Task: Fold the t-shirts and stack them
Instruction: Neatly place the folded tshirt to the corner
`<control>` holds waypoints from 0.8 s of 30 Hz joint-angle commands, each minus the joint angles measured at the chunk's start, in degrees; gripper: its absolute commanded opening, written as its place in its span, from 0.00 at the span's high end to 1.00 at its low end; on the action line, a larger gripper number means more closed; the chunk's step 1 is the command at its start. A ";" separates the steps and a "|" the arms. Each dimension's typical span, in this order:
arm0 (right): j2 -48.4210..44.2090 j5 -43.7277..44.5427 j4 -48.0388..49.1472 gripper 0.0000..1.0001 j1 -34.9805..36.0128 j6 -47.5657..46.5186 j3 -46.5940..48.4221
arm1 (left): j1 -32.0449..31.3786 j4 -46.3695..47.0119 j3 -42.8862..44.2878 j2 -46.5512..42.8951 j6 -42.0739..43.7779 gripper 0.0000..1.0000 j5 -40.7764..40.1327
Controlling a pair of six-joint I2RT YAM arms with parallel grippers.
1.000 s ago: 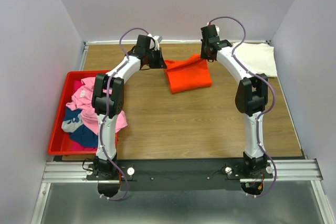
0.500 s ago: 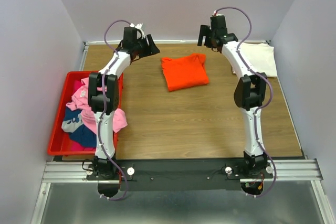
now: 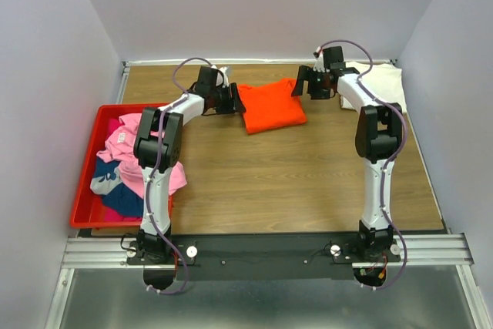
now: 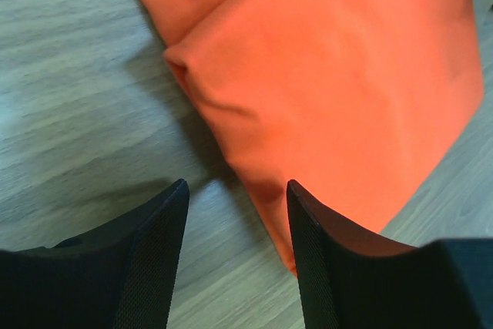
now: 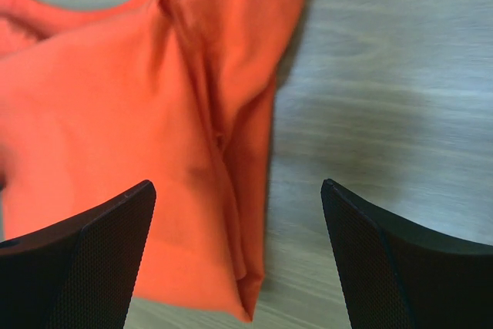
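Note:
The bright orange t-shirt [image 3: 271, 105] lies folded at the back middle of the table. My left gripper [image 3: 236, 101] sits low at its left edge, open; in the left wrist view the orange t-shirt [image 4: 331, 75] has its folded edge between the left gripper [image 4: 235, 186] fingers, unheld. At the shirt's right edge is my right gripper [image 3: 300, 89], wide open; in its wrist view the orange t-shirt [image 5: 115, 113] has its side fold inside the right gripper [image 5: 237, 186] gap. A cream-white t-shirt [image 3: 379, 85] lies folded at the back right. Pink [image 3: 127, 144] and dark blue [image 3: 123, 198] t-shirts are heaped in the bin.
The red plastic bin [image 3: 83, 204] stands at the table's left edge beside the left arm. Grey walls close in the back and both sides. Bare wood table [image 3: 277, 175] stretches between the orange shirt and the arm bases.
Both grippers were shut on the orange shirt's far edge; they opened, let it go, rose, and have come back down at its left and right sides. The shirt now lies flat.

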 commanded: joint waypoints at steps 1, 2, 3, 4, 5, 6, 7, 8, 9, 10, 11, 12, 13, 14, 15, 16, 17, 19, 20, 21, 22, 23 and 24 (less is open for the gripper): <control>-2.54 -10.96 2.60 0.06 -0.88 -2.57 -2.35 | -0.09 2.65 0.84 -1.78 0.85 0.44 1.82; -2.37 -11.76 2.86 0.06 -1.06 -2.66 -2.71 | -0.09 2.65 1.10 -1.52 0.76 0.48 1.82; -2.10 -12.37 2.87 0.06 -1.24 -2.67 -3.06 | -0.09 2.65 1.37 -1.34 0.76 0.50 1.91; -2.01 -12.99 2.87 0.05 -1.33 -2.84 -3.15 | -0.09 2.65 1.98 -0.73 0.85 0.53 1.91; -1.84 -13.60 2.87 0.05 -1.76 -2.93 -3.33 | -0.09 2.56 2.33 -0.38 0.94 0.55 1.99; -1.49 -13.61 3.04 0.05 -1.77 -3.02 -3.77 | -0.09 2.30 2.69 -0.03 0.85 0.60 2.26; -1.31 -13.52 3.04 0.05 -1.85 -3.10 -3.77 | -0.09 2.21 3.47 0.76 0.94 0.63 2.43; -1.22 -13.61 3.13 0.05 -2.29 -3.10 -3.86 | -0.09 2.03 3.74 1.11 0.94 0.64 2.43; -0.79 -13.78 3.22 0.06 -2.47 -3.19 -4.03 | -0.09 1.60 4.09 1.55 1.11 0.64 2.52; -0.52 -13.87 3.22 0.05 -2.73 -3.19 -4.03 | -0.09 1.51 4.53 2.25 1.11 0.64 2.61; -0.34 -14.48 3.30 0.05 -2.99 -3.28 -4.12 | -0.09 1.24 4.80 2.52 1.20 0.65 2.70; 0.01 -15.01 3.39 0.05 -3.17 -3.19 -4.21 | -0.09 0.98 4.89 2.87 1.11 0.66 2.79; 0.18 -15.45 3.48 0.05 -3.35 -3.28 -4.47 | -0.09 0.98 4.97 3.22 1.20 0.69 2.87; 0.62 -16.33 3.65 0.05 -3.61 -3.54 -4.65 | -0.18 1.07 4.97 3.49 1.20 0.70 2.87; 0.89 -16.68 3.74 0.05 -3.61 -3.63 -4.91 | -0.18 0.89 4.97 3.75 1.29 0.70 2.79; 1.24 -17.03 3.83 0.05 -3.79 -3.81 -5.00 | -0.18 0.63 5.06 4.02 1.20 0.70 2.70; 1.41 -18.00 3.92 0.06 -3.87 -4.16 -5.17 | -0.18 0.54 5.15 4.11 1.20 0.73 2.52; 1.94 -19.32 4.10 0.05 -4.05 -4.33 -5.18 | -0.18 0.19 5.24 4.54 1.38 0.74 2.26; 2.20 -19.93 4.18 0.05 -4.05 -4.42 -5.09 | -0.18 0.10 5.24 4.72 1.38 0.73 2.17; 2.82 -21.07 4.36 0.05 -4.23 -4.42 -5.18 | -0.18 -0.07 5.24 5.16 1.55 0.74 2.17; 3.08 -21.60 4.45 0.06 -4.23 -4.42 -5.00 | -0.26 -0.16 5.59 5.34 1.55 0.74 2.26; 3.69 -22.39 4.62 0.06 -4.31 -4.34 -5.00 | -0.26 -0.08 5.68 5.69 1.55 0.73 2.26; 4.14 -22.83 4.62 0.06 -4.40 -4.16 -4.91 | -0.26 -0.08 5.68 5.69 1.46 0.74 2.26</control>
